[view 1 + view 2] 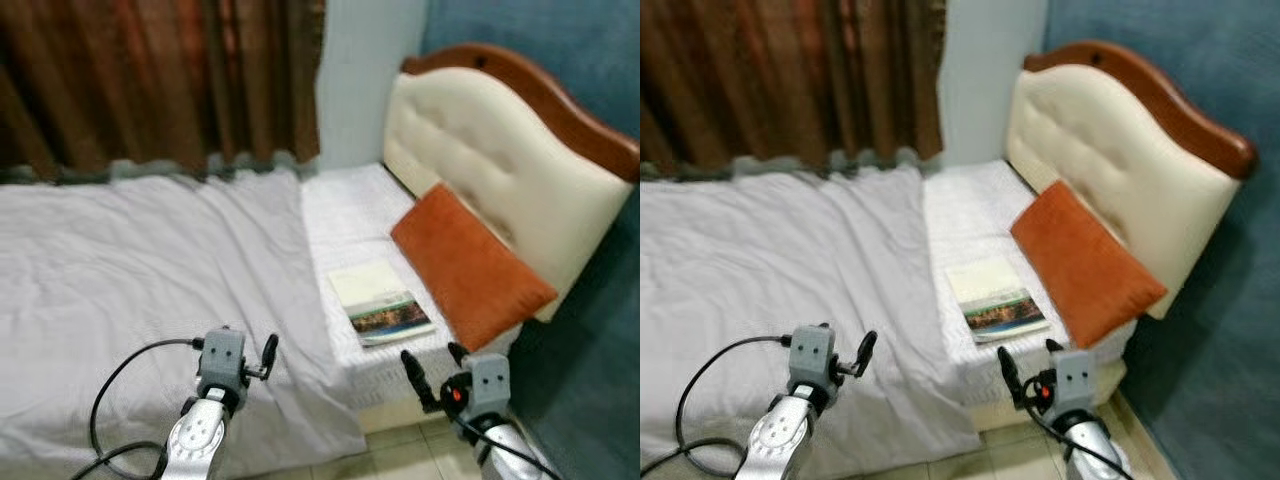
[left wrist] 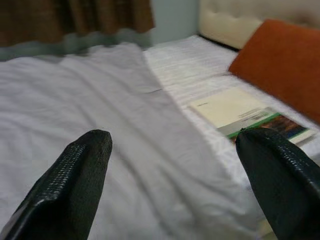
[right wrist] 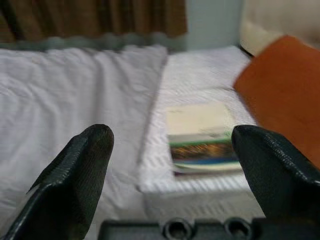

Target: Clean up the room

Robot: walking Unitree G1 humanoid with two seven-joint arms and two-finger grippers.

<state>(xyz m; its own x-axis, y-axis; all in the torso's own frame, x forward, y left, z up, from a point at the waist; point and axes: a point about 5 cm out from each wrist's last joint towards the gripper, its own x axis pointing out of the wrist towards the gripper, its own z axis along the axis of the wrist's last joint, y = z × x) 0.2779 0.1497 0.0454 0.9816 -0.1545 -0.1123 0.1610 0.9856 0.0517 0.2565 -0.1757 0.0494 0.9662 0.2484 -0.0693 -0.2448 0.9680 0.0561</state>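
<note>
Flat glossy book [image 1: 381,303] on ribbed white mattress [image 1: 345,210], beside plump orange pillow [image 1: 470,263] (tufted cream headboard [image 1: 500,170]); crumpled grey sheet [image 1: 150,280]. Left pincer [image 2: 175,185] wide, right pincer [image 3: 172,175] wide, both holding nothing.

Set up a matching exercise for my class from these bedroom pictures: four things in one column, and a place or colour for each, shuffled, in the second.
Column A
1. book
2. cushion
3. curtain
4. right pincer

Column B
a. dark brown, hanging behind the bed
b. open, at the bed's near corner, below the book
c. orange, leaning on the cream headboard
d. lying flat on the white mattress, beside the grey sheet

Pairs: 1-d, 2-c, 3-a, 4-b
</note>
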